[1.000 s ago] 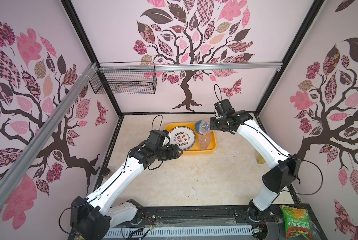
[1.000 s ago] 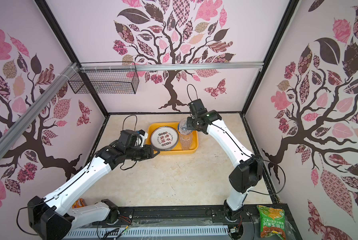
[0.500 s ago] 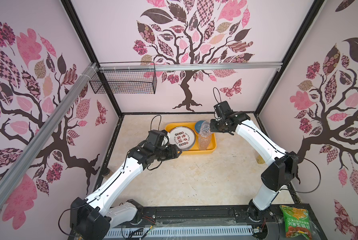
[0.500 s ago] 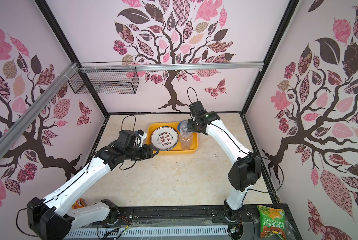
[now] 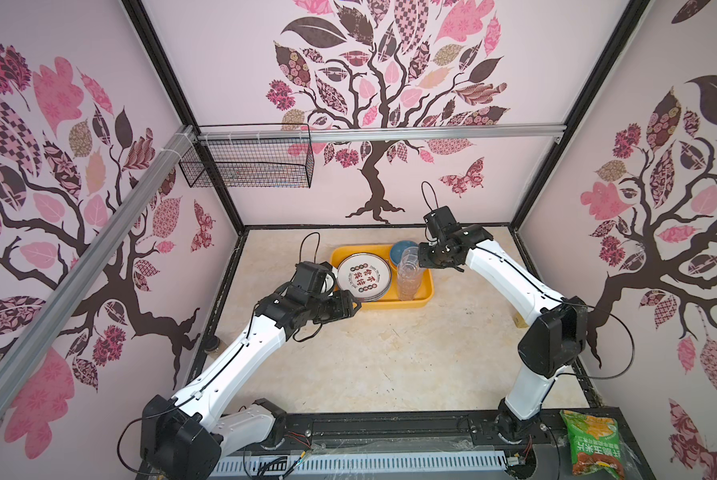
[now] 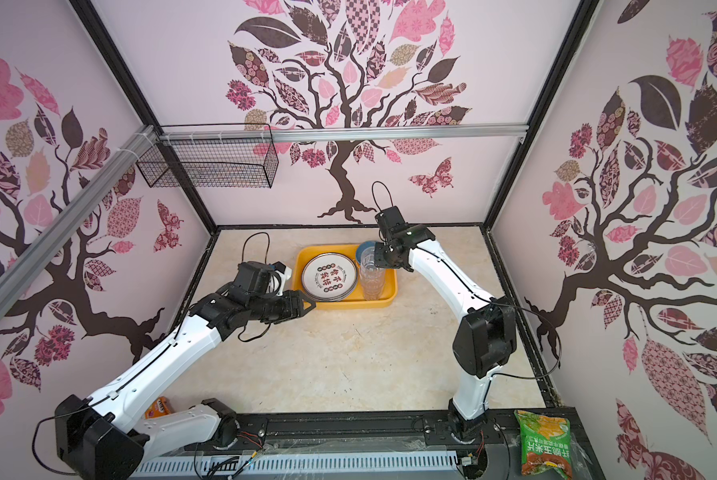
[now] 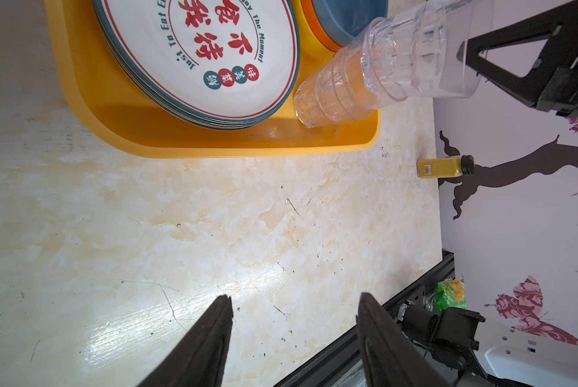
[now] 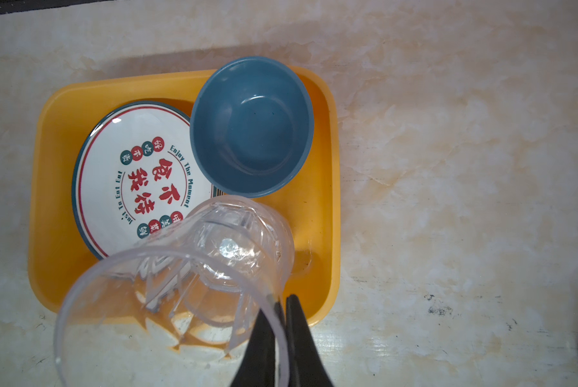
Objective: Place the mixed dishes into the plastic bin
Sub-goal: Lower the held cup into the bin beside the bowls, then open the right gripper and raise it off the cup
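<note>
Right, in both top views your worktop (image 5: pixel 390 353) carries the yellow bin (image 5: pixel 386 305) toward its 12 o'clock edge. Inside the bin, a stack of plates (image 5: pixel 363 276) fills the 9 o'clock half. A stack of clear tumblers (image 5: pixel 409 282) stands upright on the 3 o'clock side. A blue bowl (image 8: pixel 252 127) sits at the 1 o'clock corner, nested in an orange bowl (image 7: pixel 316 31).

Your right pincer (image 8: pixel 282 298) is clamped on the rim of the top tumbler (image 8: pixel 167 301), one finger inside the wall and one outside. That tumbler's base sits inside the one below.

Your left pincer (image 7: pixel 294 296) hangs open and empty over bare worktop, just off the bin's 7 o'clock corner.

A small yellow bottle (image 7: pixel 445 166) stands at the worktop's 3 o'clock edge.
</note>
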Robot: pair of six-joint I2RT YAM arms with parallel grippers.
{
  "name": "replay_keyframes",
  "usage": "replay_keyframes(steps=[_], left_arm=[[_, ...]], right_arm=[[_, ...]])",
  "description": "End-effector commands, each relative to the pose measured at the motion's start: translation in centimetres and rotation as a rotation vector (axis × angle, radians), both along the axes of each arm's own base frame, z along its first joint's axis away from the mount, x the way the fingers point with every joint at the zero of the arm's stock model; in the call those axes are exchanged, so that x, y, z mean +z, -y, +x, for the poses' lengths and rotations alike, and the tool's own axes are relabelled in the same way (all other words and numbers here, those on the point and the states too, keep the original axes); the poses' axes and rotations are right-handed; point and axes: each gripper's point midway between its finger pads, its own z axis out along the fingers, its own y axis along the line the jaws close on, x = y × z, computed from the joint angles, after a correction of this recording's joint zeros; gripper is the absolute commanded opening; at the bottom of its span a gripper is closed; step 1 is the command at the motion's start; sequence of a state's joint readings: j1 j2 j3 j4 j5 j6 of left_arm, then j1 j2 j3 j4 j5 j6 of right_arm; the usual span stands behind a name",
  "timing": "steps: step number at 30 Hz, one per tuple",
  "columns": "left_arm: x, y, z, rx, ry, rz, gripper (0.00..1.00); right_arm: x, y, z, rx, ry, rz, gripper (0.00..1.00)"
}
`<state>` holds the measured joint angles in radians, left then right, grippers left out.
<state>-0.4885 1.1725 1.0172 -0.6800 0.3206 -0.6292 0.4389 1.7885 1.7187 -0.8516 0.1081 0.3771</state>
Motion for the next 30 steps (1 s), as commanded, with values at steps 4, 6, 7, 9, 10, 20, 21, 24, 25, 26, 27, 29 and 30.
replay_keyframes(steps=[4, 6, 7, 9, 10, 20, 21, 24, 25, 26, 27, 29, 30], left_arm=[[-0.4, -0.3, -0.3, 0.004, -0.002, -0.012, 0.62], [-0.5, -0.4, -0.2, 0.007, -0.002, -0.011, 0.62], [-0.5, -0.4, -0.2, 0.008, -0.002, -0.011, 0.62], [-0.7, -0.5, -0.2, 0.01, -0.008, -0.01, 0.62], [-0.6, -0.5, -0.2, 0.011, -0.006, -0.011, 0.62], [-0.9, -0.5, -0.1, 0.015, -0.014, -0.013, 0.62], [-0.9, -0.6, -0.1, 0.017, -0.014, -0.012, 0.62], [-0.8, -0.8, 0.0, 0.028, -0.011, -0.01, 0.62], [-0.8, -0.9, 0.1, 0.032, -0.009, -0.008, 0.62], [-0.8, -1.0, 0.2, 0.037, -0.008, -0.006, 0.62], [-0.8, -1.1, 0.2, 0.043, -0.008, -0.002, 0.62], [-0.9, -1.6, 0.4, 0.063, -0.009, 0.011, 0.64], [-0.8, -1.8, 0.5, 0.073, -0.004, 0.018, 0.64]], right_arm=[[-1.6, 0.0, 0.4, 0.003, -0.031, -0.016, 0.06], [-1.8, -0.1, 0.4, 0.004, -0.035, -0.019, 0.07], [-1.9, 0.0, 0.4, 0.003, -0.039, -0.021, 0.08], [-2.2, 0.0, 0.4, 0.004, -0.047, -0.024, 0.09], [-2.2, -0.1, 0.4, 0.005, -0.047, -0.026, 0.1], [-2.9, -0.2, 0.6, 0.005, -0.067, -0.029, 0.23], [-2.7, -0.2, 0.7, 0.003, -0.062, -0.026, 0.25], [-1.6, -0.3, 1.0, -0.002, -0.035, -0.017, 0.29], [-1.3, -0.3, 1.1, -0.004, -0.026, -0.015, 0.3], [-0.9, -0.3, 1.1, -0.004, -0.016, -0.012, 0.32], [-0.3, -0.3, 1.2, -0.005, -0.003, -0.007, 0.34], [0.5, -0.1, 1.2, -0.01, 0.019, -0.003, 0.37], [0.9, 0.0, 1.1, -0.015, 0.03, -0.002, 0.38]])
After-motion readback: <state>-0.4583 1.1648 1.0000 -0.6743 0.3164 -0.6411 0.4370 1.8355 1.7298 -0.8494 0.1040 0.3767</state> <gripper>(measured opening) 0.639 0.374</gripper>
